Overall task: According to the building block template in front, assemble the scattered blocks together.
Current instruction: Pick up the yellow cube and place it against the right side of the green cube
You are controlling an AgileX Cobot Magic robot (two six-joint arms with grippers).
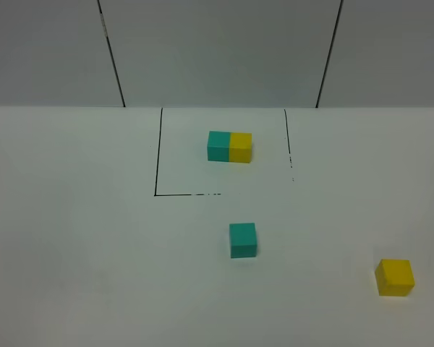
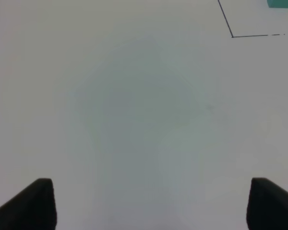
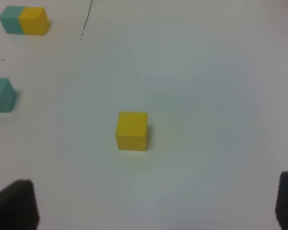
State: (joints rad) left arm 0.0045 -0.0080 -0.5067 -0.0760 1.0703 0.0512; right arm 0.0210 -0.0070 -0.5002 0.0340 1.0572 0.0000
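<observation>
You are holding both pairs of jaws wide apart, gripping nothing. The teal-yellow template bar (image 1: 229,147) is sitting toward the bench's (image 1: 72,253) far edge as reference. The teal cube (image 1: 243,240) is lying mid-bench, and the yellow cube (image 1: 395,277) near the right edge, seemingly ahead of your right jaws for pickup.

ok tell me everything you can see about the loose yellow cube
The small plain matte yellow cube looks like foam or painted wood, with crisp edges and no markings. It sits flat on the white table, right of the loose teal cube and apart from it. Nothing but the table touches it.
</observation>
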